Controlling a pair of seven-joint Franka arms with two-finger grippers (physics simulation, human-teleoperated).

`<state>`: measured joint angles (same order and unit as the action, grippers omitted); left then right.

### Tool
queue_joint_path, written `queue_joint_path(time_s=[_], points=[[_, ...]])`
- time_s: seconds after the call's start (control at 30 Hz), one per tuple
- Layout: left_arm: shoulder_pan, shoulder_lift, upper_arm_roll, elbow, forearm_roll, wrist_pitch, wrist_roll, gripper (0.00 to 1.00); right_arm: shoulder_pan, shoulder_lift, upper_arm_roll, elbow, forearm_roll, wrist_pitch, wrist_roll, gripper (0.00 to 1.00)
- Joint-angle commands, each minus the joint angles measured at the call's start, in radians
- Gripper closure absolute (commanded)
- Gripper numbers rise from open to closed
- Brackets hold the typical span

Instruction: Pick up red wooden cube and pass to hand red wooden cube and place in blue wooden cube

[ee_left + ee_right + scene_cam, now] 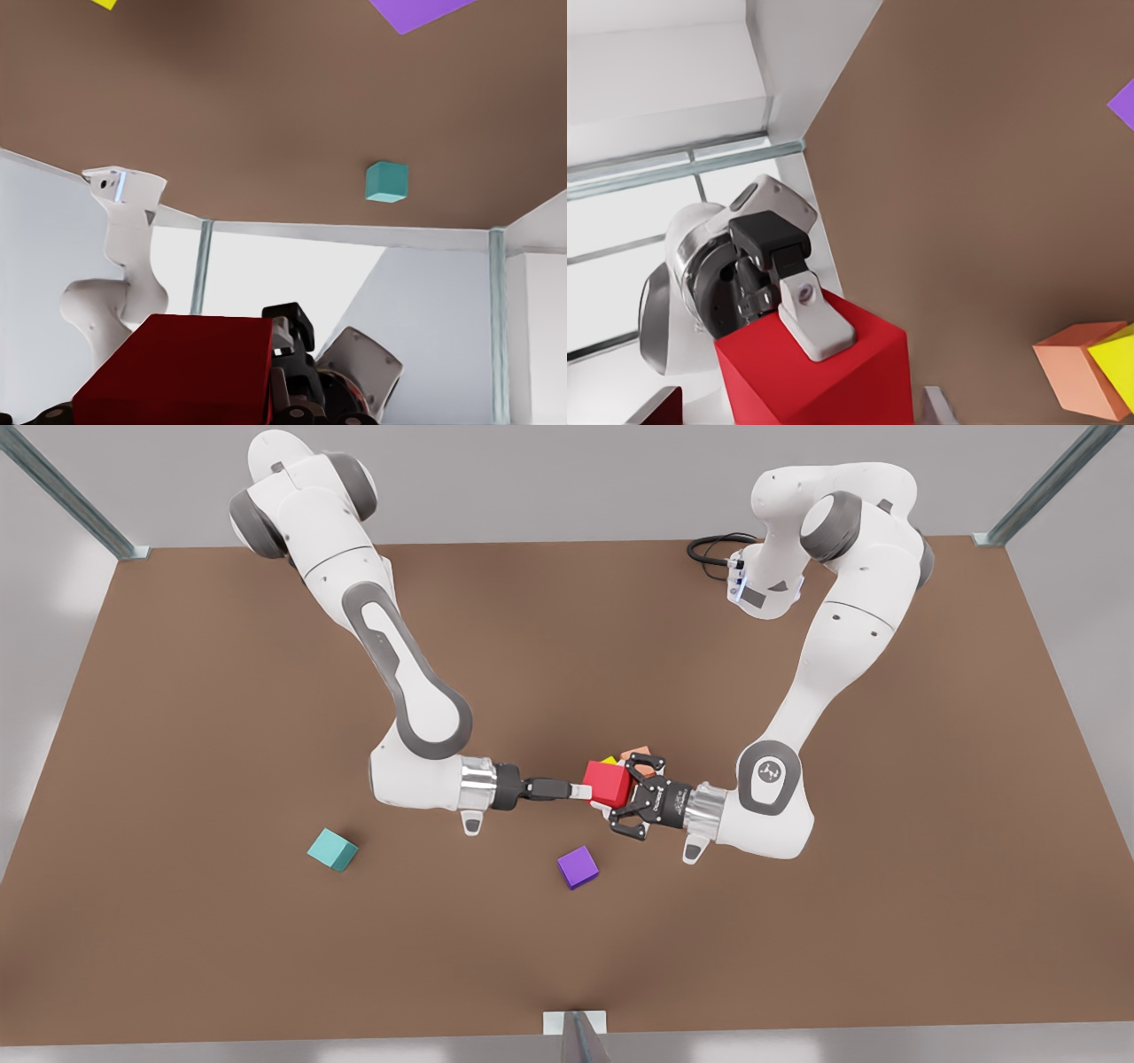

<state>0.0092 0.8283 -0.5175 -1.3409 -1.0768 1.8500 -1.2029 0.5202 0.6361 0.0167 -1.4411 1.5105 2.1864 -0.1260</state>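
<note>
the red wooden cube [607, 781] hung above the desk [221, 735], clamped in the left claw [611, 788], the wide open-frame one that reached in from the cube's side on the front view's right. in the right wrist view one of its pale pads [808, 312] lay flat on a face of the cube. the right claw [576, 790], slim and black, met the opposite face of the cube. whether it had closed on the cube could not be told.

the step in hand looked like the handover itself. to do it well, the right claw should seat squarely on two free faces of the cube, crosswise to the left claw's hold, and press firmly before anything lets go. only then should the left claw widen and back straight away from the cube, so it does not drag a corner. a release too soon would likely drop the cube.

the blue wooden cube [333, 849] sat on the desk well apart from the red cube, beyond the right claw's wrist. a purple cube [578, 866] lay nearer the red cube, and an orange cube [640, 753] and a yellow cube [609, 761] sat just behind it. the carry should pass clear of the purple one.
</note>
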Motion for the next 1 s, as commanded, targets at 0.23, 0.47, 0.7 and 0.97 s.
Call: queue_joint_path(time_s=[0.23, 0.47, 0.7, 0.97], points=[[0.002, -0.001, -0.010, 0.000, -0.003, -0.003, 0.011, 0.45, 0.009, 0.011, 0.000, 0.004, 0.008, -0.001, -0.057, 0.00], [0.003, -0.003, -0.012, 0.000, -0.003, -0.005, 0.005, 0.45, 0.011, 0.025, 0.000, 0.014, 0.027, 0.001, -0.073, 0.00], [0.003, -0.003, -0.012, 0.000, -0.003, -0.005, 0.005, 0.45, 0.017, 0.045, 0.000, 0.036, 0.039, -0.001, -0.076, 0.00], [0.003, -0.003, -0.015, 0.006, -0.003, -0.005, -0.009, 0.45, 0.034, 0.070, 0.000, 0.067, 0.040, -0.001, -0.075, 0.00]])
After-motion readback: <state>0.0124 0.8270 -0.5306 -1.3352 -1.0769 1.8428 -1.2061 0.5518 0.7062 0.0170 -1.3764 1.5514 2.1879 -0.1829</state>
